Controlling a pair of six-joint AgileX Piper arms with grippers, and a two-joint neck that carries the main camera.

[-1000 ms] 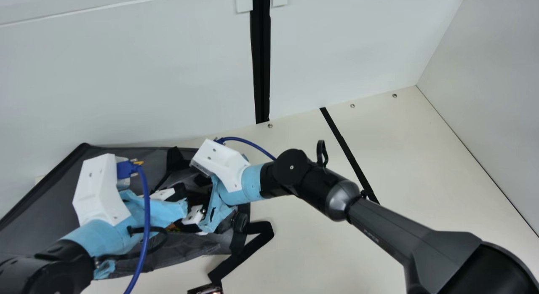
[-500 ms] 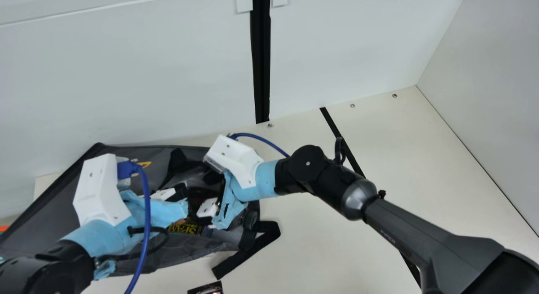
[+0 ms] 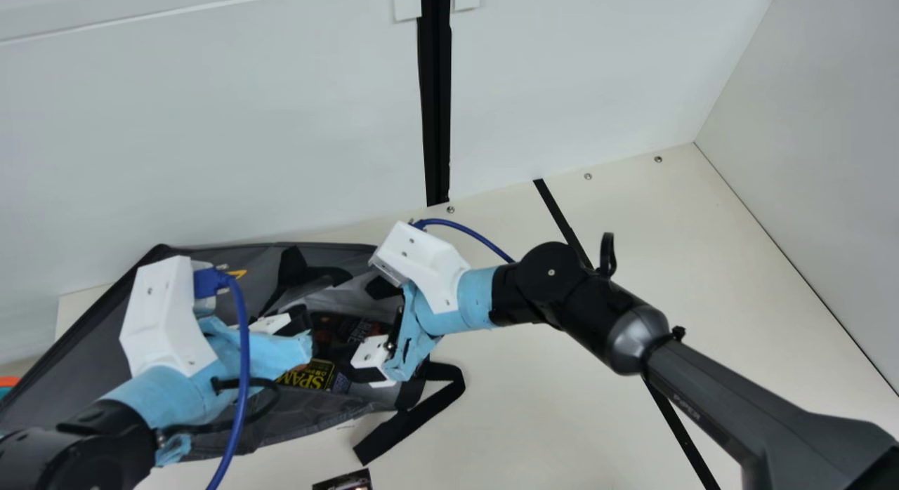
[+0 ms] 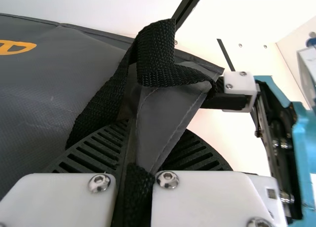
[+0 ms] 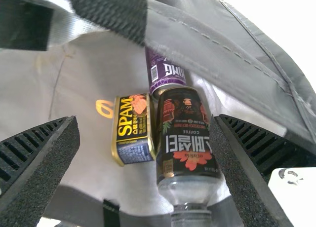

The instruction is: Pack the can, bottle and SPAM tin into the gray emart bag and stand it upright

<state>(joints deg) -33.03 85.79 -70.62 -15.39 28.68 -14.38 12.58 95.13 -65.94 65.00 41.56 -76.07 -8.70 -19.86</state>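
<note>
Above the cream table (image 3: 548,399), the left pincer (image 3: 298,323) clamps a black strap (image 4: 137,187) — the right pincer (image 3: 359,328) gapes.

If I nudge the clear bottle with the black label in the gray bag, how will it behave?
The clear bottle is round-sided, so it would likely roll. The boxy metal SPAM tin beside it may check that on one side. Its smooth label could slip, though ribbed black fingers might grip it.

Black left arm (image 3: 77,451) and right arm (image 3: 551,272) sport light-blue wrapping (image 3: 474,298), white angular housings (image 3: 158,314) studded with small screws (image 3: 149,291), and blue cables (image 3: 242,378). A silvery-grey collar (image 3: 627,339) meets a dark grey link (image 3: 744,420) with pale lettering; ribbed black fingers (image 5: 49,150) adjoin white, screwed blocks (image 4: 54,200).
</note>
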